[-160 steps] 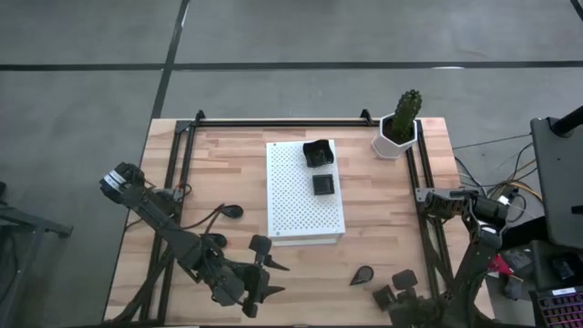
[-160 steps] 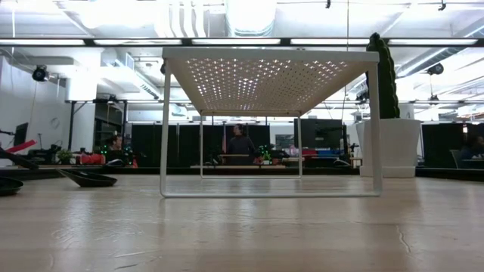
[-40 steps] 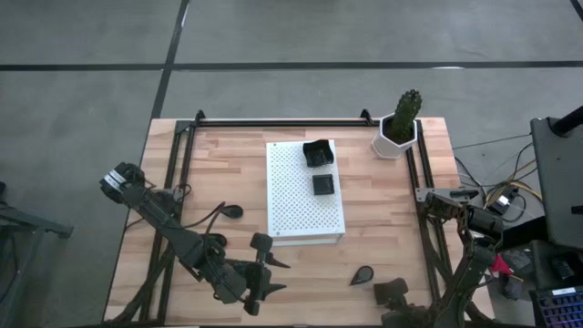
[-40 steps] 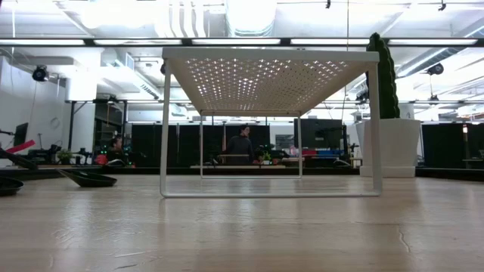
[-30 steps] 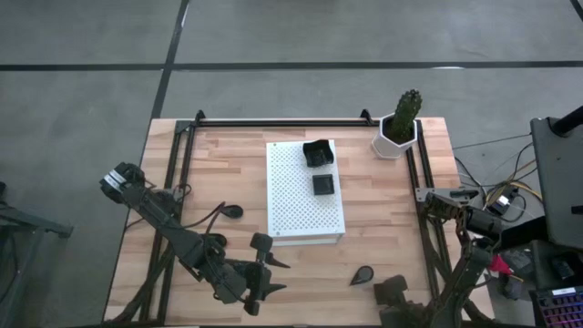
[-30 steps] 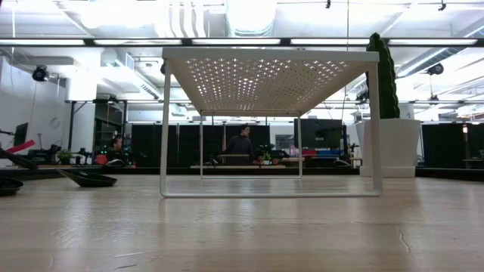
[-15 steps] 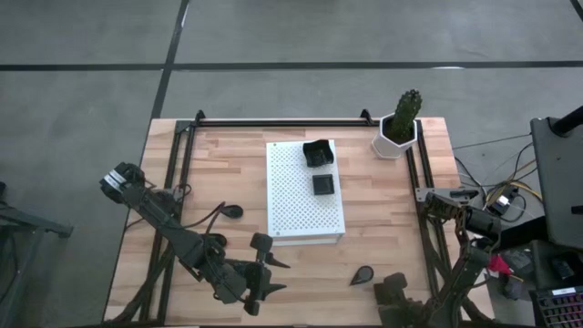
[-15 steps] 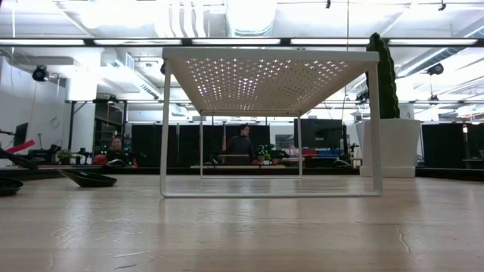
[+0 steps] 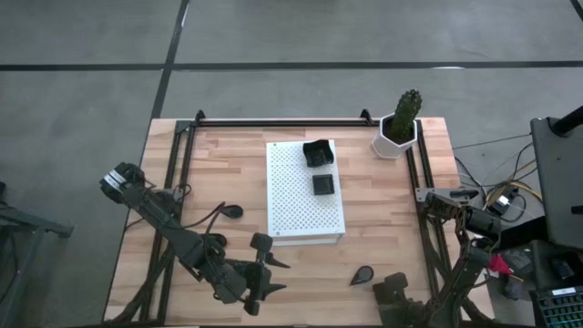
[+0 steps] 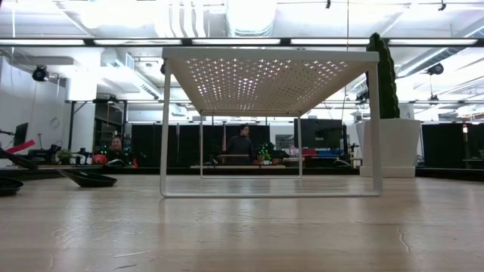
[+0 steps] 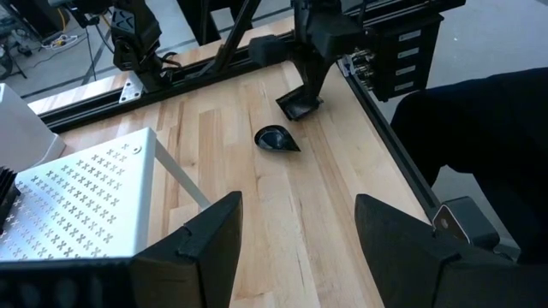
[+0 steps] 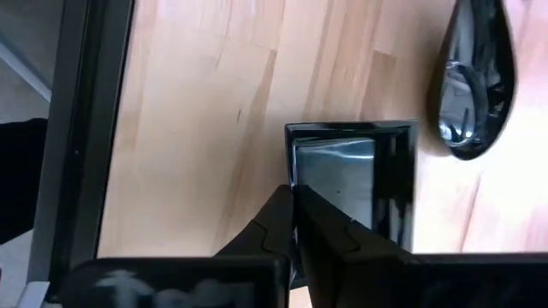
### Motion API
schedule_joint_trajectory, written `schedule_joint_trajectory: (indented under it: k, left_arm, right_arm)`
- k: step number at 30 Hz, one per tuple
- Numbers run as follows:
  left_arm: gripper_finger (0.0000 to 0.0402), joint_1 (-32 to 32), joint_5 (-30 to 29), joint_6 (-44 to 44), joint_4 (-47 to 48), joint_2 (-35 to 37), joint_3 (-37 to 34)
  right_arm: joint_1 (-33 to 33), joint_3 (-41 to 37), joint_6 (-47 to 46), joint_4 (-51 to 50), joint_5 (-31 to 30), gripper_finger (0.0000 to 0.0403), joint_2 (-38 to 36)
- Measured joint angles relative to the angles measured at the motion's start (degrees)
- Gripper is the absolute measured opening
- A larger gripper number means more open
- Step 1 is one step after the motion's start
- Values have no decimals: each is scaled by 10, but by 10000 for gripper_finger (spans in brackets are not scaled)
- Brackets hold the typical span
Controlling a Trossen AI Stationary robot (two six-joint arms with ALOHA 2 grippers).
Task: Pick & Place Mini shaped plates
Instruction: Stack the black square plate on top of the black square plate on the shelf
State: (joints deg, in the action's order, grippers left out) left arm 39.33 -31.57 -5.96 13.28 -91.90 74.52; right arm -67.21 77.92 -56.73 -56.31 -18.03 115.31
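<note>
A small dark square plate (image 12: 355,175) lies on the wooden table near its front right corner, and my right gripper (image 12: 295,214) is shut on it, coming from above (image 9: 390,288). A teardrop plate (image 9: 362,274) lies just to its left. Two more dark plates (image 9: 317,153) (image 9: 322,185) sit on the white perforated board (image 9: 296,214). Another plate (image 9: 232,211) lies on the table left of the board. My left gripper (image 9: 278,278) hangs open over the front of the table, touching nothing. My right gripper pinches the square plate's rim (image 12: 291,167) on one side, between its two fingers (image 12: 330,235). The fingers come from above, slanting steeply down. The left wrist view shows the plate (image 11: 300,107) under the fingertips, low at the tabletop; whether it is lifted I cannot tell.
A white hexagonal pot with a cactus (image 9: 398,128) stands at the far right corner. Black frame rails (image 9: 424,219) run along the table's left, right and far sides. The board stands on thin legs (image 10: 164,128), with open space under it.
My right gripper has stayed over the square plate near the front right corner, and its fingers have drawn together on the plate's rim. The plates have kept their places.
</note>
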Motion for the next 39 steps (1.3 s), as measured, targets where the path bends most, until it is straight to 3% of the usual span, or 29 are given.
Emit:
schedule_joint_trajectory:
  k: [6,14,17,27,39]
  left_arm:
    - [220,0,0,0,0,0,0]
    - [220,0,0,1,0,0,0]
    - [220,0,0,1,-4,0,0]
    - [220,0,-2,-15,-24,-4,-11]
    - [220,0,-4,-42,-38,-4,-37]
  right_arm:
    - [6,42,0,-62,-4,8,-1]
    - [27,116,24,-145,-78,8,-1]
    - [40,139,46,-182,-131,8,-1]
    - [133,208,193,-244,-269,8,-2]
    - [255,232,342,-247,-300,8,-60]
